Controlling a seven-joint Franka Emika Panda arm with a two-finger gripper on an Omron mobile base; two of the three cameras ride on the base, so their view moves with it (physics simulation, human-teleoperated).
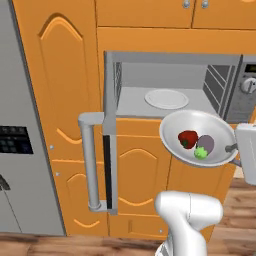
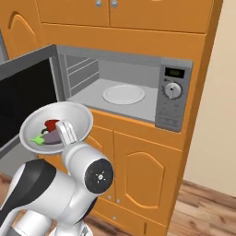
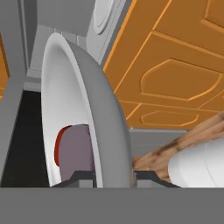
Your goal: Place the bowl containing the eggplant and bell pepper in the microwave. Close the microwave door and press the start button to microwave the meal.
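Fingers [image 3: 113, 176]: clamped on the bowl's rim, one tip inside the wall, one outside.
Bowl [image 1: 212, 127]: held in the air, in front of and just below the microwave's open mouth.
Eggplant [image 1: 205, 144]: in the bowl, beside the bell pepper [image 1: 187, 138].
Microwave [image 2: 138, 69]: cavity open, white turntable plate [image 2: 123, 94] inside.
Microwave door [image 1: 110, 140]: swung wide open to the left.

Arm is reaching up and forward, elbow bent low; gripper [image 3: 113, 176] is pinching the bowl [image 1: 175, 145] rim, one finger inside, one outside, wrist rolled sideways.
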